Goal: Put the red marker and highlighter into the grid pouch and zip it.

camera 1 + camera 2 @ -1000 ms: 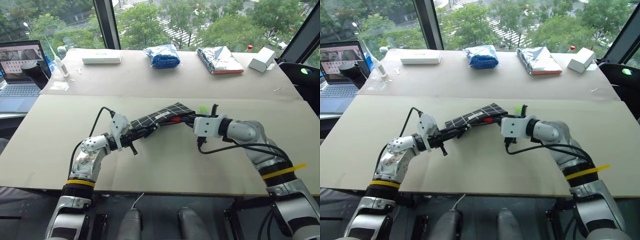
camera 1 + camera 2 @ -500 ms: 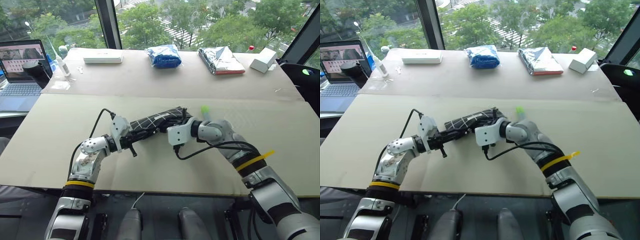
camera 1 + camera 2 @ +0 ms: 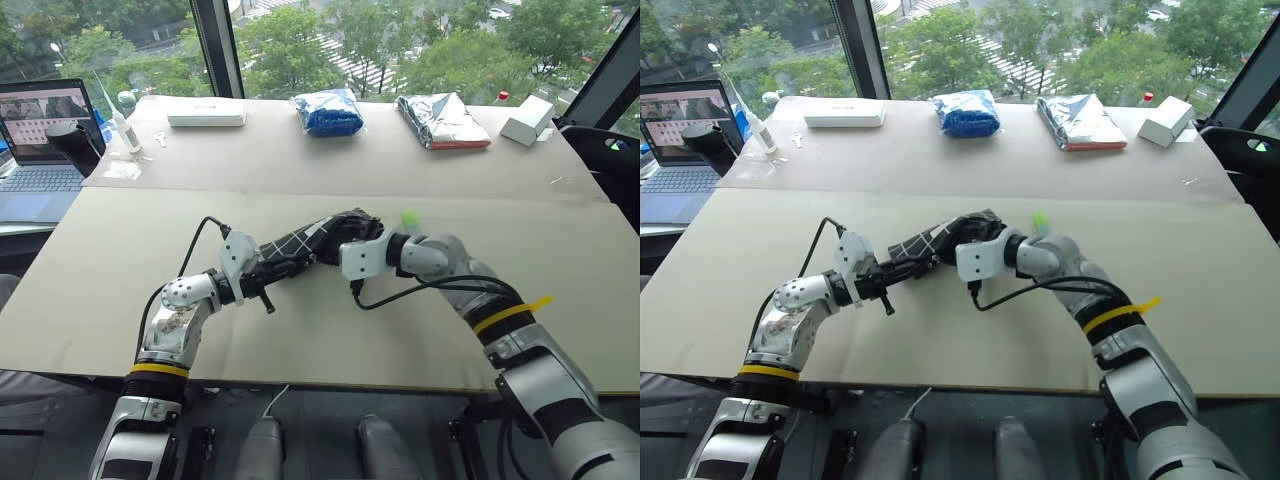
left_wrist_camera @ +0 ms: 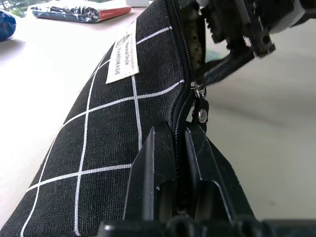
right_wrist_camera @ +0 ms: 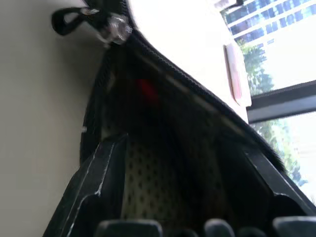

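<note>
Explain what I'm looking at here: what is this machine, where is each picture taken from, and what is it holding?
This is a humanoid robot with two arms. Two pictures look down from its head; the other two come from a camera on each wrist. The left gripper is shut on one end of the grid pouch, a black case with white lines, held above the table. The right gripper is at the pouch's open end, its fingers spread inside, where something red, probably the red marker, shows. The highlighter lies behind the right arm. Further back lie a blue bag, a silver foil bag and a laptop.

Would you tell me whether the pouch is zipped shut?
Open: the pouch mouth gapes past the zipper pull, showing its lining.
</note>
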Available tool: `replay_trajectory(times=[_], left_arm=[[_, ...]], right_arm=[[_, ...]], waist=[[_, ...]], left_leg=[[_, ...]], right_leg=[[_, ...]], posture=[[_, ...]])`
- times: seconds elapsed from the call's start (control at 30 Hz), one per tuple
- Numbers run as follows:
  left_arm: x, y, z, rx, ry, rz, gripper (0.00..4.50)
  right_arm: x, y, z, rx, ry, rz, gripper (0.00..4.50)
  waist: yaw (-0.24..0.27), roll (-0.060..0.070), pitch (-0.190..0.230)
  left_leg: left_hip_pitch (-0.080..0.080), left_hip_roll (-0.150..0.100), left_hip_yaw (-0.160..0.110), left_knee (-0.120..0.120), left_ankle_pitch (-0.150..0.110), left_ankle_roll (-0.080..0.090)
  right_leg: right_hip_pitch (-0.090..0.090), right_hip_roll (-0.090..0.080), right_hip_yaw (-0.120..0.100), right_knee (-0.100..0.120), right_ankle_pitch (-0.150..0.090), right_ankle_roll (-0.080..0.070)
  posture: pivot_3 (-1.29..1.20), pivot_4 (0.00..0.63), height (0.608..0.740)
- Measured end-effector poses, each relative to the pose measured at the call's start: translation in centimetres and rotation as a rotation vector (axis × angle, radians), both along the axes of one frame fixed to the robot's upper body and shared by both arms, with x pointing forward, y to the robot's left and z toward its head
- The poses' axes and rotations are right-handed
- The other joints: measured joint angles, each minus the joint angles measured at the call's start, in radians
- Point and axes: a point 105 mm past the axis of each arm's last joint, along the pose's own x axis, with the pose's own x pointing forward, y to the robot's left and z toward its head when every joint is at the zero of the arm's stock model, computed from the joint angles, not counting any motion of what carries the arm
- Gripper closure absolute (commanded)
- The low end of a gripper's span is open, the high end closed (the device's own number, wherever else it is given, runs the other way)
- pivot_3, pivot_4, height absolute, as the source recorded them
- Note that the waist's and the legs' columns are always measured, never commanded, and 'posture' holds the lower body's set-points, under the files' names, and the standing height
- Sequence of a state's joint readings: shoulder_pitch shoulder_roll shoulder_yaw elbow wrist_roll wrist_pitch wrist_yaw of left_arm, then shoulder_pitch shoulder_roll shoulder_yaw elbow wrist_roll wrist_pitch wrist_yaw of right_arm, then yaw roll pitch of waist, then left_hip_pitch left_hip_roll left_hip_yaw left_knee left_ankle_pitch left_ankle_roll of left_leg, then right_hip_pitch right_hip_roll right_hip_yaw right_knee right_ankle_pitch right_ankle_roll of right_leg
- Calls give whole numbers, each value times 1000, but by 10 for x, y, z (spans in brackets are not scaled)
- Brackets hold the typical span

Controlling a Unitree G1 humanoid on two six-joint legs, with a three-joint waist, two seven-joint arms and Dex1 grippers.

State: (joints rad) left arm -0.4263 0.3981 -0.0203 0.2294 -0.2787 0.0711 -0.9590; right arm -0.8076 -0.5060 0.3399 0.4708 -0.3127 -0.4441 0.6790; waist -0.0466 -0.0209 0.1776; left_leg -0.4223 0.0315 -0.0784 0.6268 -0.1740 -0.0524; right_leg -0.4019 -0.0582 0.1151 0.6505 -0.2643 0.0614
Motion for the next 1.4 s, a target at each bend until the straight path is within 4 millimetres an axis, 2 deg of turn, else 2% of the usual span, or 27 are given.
replay_trajectory(times=[0.13,0.23,0.33,0.37,0.4,0.5,0.7,0.77,0.93,1.2,1.33,1.4], left_arm=[[1,0,-1,-3,3,11,4500],[1,1,-2,-4,5,18,4500],[2,1,-2,-5,5,25,4500],[2,1,-2,-5,5,25,4500],[2,1,-2,-6,5,25,4500],[2,1,-2,-6,6,26,4500],[2,0,-2,-6,5,25,4500],[2,1,-2,-6,5,26,4500],[2,1,-2,-6,6,28,4500],[2,2,-4,-6,12,34,4500],[2,2,-4,-7,11,39,4500],[2,2,-4,-7,11,41,4500]], right_arm=[[-16,-25,18,250,293,-20,1428],[-28,-55,39,454,517,-37,1428],[-22,-80,54,551,509,-131,1428],[-16,-85,51,558,493,-188,1428],[-2,-96,43,570,469,-301,1428],[16,-111,14,563,478,-492,1428],[34,-109,-33,581,564,-745,1428],[35,-113,-40,574,572,-790,1428],[37,-121,-47,542,570,-875,1428],[37,-116,-52,575,621,-900,1428],[36,-113,-55,668,705,-901,2428],[34,-111,-57,700,744,-890,3174]], waist=[[2,0,0],[5,0,0],[1,0,0],[-2,0,0],[-5,0,0],[-6,0,0],[-8,0,0],[-3,0,0],[-1,0,0],[-3,0,0],[-7,0,0],[-10,0,0]], left_leg=[[0,0,0,0,0,0],[0,-1,-1,1,0,0],[4,0,-1,1,0,0],[7,0,0,0,0,0],[8,0,0,-1,0,0],[7,0,0,-1,0,0],[6,0,1,-1,0,0],[6,0,1,-1,0,0],[6,0,0,-1,0,0],[7,0,0,-1,0,0],[8,0,0,-1,0,0],[8,0,0,-1,0,0]], right_leg=[[0,0,0,0,0,0],[2,0,0,0,0,0],[6,0,-1,-1,0,0],[7,0,0,-1,0,0],[8,1,0,-1,0,0],[7,1,0,-2,0,0],[7,0,1,-2,0,0],[7,0,1,-2,0,0],[7,0,0,-2,0,0],[8,0,0,-2,0,0],[9,0,0,-2,0,0],[9,0,0,-2,0,0]], posture=[[0,150,740],[0,150,740],[0,150,740],[0,150,740],[0,150,740],[0,150,740],[0,150,740],[0,150,740],[0,150,740],[0,150,740],[0,150,740],[0,150,740]])
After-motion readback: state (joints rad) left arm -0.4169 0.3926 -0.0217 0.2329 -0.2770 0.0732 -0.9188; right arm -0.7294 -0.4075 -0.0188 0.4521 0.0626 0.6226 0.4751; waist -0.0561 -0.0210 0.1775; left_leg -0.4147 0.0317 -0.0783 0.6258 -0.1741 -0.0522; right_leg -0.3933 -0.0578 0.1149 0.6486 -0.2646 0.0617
